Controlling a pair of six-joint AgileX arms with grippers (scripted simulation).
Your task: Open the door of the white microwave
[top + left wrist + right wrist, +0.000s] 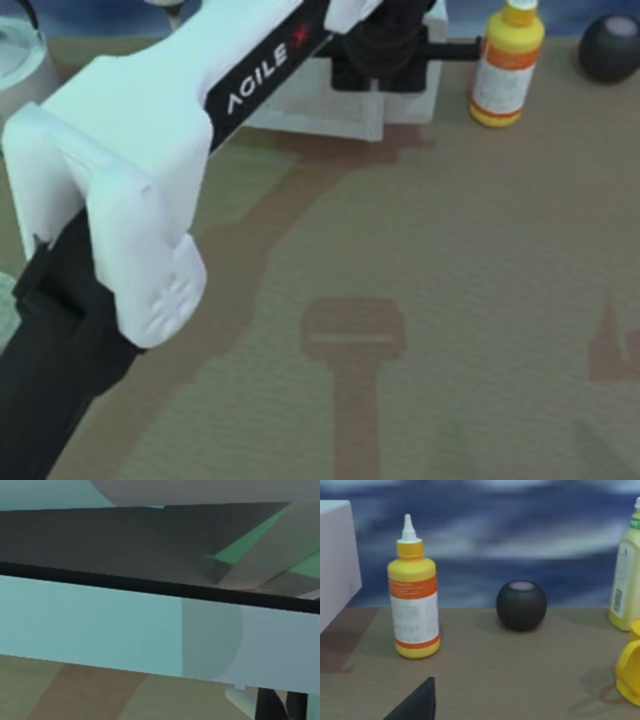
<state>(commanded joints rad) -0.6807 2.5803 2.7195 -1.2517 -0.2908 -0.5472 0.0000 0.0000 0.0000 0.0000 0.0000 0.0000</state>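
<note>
The white microwave (412,98) stands at the table's far edge, a little left of centre, mostly hidden under my left arm. Its door (320,115) shows as a pale speckled panel facing the near side. My left gripper (385,55) is a black block pressed against the microwave's top front; in the left wrist view the gripper (285,707) sits at a pale panel (100,625) with a dark band above it. The microwave's side (335,555) shows in the right wrist view. My right gripper (422,702) hovers low over the table to the microwave's right, out of the top view.
A yellow bottle (507,65) stands just right of the microwave, and a dark ball (610,45) further right. In the right wrist view, a pale yellow bottle (627,570) and a yellow mug (630,665) stand to the right of them. A rounded pale vessel (20,55) sits far left.
</note>
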